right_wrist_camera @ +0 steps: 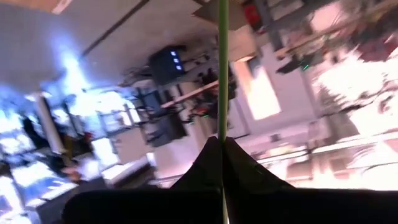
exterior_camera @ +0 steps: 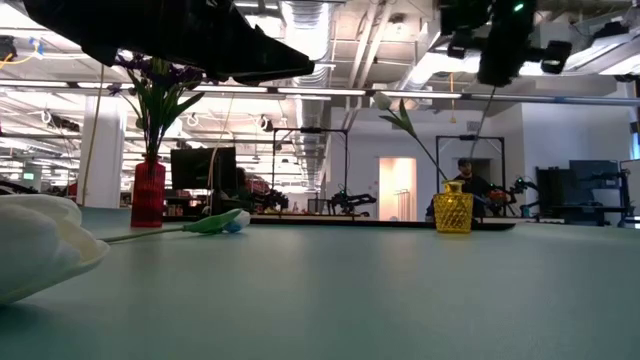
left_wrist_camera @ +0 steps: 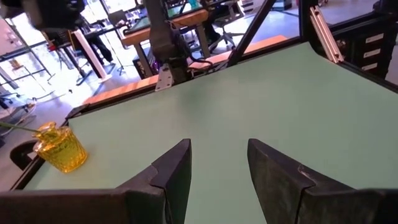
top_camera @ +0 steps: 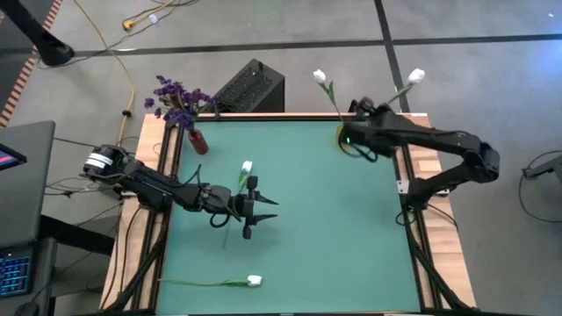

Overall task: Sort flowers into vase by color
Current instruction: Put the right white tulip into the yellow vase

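- Flowers are the subject: I find one white tulip [top_camera: 415, 77] in my right gripper [top_camera: 362, 109], whose fingers are pinched tight on its green stem [right_wrist_camera: 222, 68]. The stem runs straight out from between the fingertips in the right wrist view.
- That gripper stands over the far right corner of the table, above the yellow vase [exterior_camera: 452, 211]. A second white tulip [top_camera: 320, 77] already leans out of that vase.
- Judgement: the step in hand is placing the held white tulip into the yellow vase with its like.
- My left gripper [top_camera: 257, 208] hangs over the middle-left of the green mat [top_camera: 334, 228], fingers spread and holding nothing; the left wrist view shows bare mat between them.
- Just beside it lies a white tulip [top_camera: 247, 167] on the mat. Another white tulip [top_camera: 254, 281] lies near the front edge, well apart from both arms.
- Purple blooms [top_camera: 176, 98] stand in the red vase [top_camera: 198, 140] at the far left corner.
- Next move, as I judge it: bring the stem's lower end over the yellow vase mouth, lower it in, then let go. I cannot see the stem's tip against the mouth, so alignment remains unconfirmed.
- Risk: the tulip already in the vase may be nudged, or the light vase tipped.
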You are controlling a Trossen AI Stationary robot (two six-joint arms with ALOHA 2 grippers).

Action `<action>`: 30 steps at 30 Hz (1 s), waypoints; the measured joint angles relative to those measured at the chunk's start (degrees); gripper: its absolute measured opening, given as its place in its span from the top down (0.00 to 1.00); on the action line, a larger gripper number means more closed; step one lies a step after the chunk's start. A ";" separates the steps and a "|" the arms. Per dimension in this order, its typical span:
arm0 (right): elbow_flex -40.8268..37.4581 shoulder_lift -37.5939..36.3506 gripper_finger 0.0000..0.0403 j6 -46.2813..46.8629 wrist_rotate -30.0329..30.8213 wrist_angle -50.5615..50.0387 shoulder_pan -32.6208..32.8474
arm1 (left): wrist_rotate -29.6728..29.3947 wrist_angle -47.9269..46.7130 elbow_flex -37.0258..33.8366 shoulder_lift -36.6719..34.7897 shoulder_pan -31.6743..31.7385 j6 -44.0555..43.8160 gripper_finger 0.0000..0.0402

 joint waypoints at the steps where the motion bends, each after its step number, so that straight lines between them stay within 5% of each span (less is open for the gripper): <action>1: 0.00 0.14 0.95 -1.00 0.00 3.02 -1.68 | 0.00 -0.08 0.00 0.00 0.00 0.00 0.63; 8: 0.00 0.64 0.95 -15.33 -3.42 20.39 -8.58 | -0.02 -0.07 0.00 0.00 0.00 0.02 0.63; 30: -0.04 2.98 0.95 -21.07 -10.94 27.21 -14.60 | 0.03 -4.48 0.00 -0.02 2.86 -1.99 0.63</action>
